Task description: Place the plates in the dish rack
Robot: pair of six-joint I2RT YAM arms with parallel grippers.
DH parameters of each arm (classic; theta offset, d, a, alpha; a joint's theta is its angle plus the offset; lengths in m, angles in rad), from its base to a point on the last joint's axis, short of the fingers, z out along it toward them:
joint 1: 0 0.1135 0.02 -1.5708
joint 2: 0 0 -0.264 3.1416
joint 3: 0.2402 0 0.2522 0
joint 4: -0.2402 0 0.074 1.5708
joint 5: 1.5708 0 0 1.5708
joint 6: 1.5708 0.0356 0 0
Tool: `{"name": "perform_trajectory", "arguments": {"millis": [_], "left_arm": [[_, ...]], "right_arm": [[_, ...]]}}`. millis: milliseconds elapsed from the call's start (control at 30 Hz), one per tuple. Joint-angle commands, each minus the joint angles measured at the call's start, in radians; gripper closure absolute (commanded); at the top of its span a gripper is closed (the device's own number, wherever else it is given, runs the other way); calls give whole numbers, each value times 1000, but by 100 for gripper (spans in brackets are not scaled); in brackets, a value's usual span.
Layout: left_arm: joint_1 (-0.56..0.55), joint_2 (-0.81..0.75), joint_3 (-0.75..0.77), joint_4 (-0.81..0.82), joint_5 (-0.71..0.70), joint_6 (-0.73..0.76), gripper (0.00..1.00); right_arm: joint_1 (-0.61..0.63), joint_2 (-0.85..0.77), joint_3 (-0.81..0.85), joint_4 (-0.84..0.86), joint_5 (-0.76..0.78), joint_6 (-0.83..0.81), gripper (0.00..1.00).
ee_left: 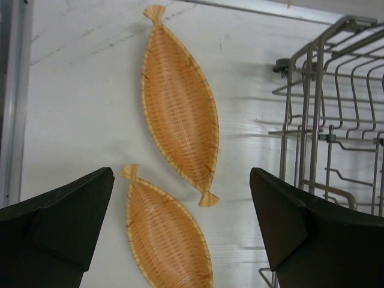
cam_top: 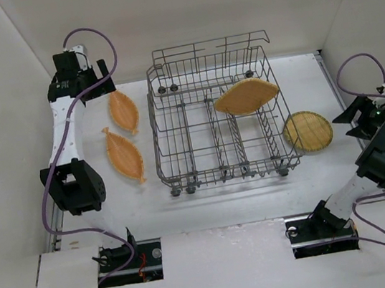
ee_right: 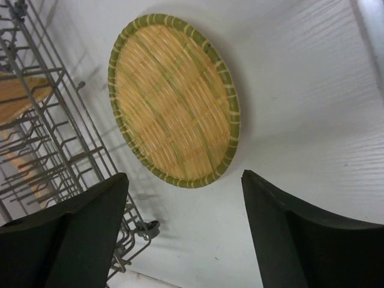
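Both sets of jaws are wide open and hold nothing. The left jaws hang over the far left part of the worktop (cam_top: pixel 209 203), above two leaf-shaped plates. The right jaws hang at the right side, just to the right of the round plate (ee_right: pixel 174 99).

One leaf-shaped plate, the loaded plate (cam_top: pixel 246 96), already sits in the dish rack (cam_top: pixel 156 149), at its far right, leaning on the wires. The far leaf plate (cam_top: pixel 123 111) and the near leaf plate (cam_top: pixel 124 155) lie flat on the worktop, just left of the rack, near each other but not touching. The round plate lies flat just right of the rack and has a green rim. So three plates are left to load.

All the plates are woven like baskets. They look thin and light. The weave looks rough, so it should not slip much. It may bend a little or crack if the jaws squeeze too hard. Each plate on the worktop lies flat, so getting under it looks like the hard part. The best place to hold a leaf plate is likely its raised edge, or the small tail at its tip. For the round plate, the green rim on the side nearest the right jaws looks best. A plate should go in standing up between the wires.
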Motion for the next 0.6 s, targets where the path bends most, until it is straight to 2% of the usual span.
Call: {"name": "perform_trajectory", "arguments": {"millis": [0,100,300,567], "left_arm": [[10,21,89,-42,17,8,0],[10,45,129,-68,19,14,0],[-13,61,166,-82,8,40,0],[-56,64,183,-91,-22,74,0]], "right_arm": [[27,32,123,-23,90,-31,16],[41,127,215,-113,124,-135,14],[88,227,296,-172,213,-266,18],[157,298,339,-239,269,-324,35]]}}
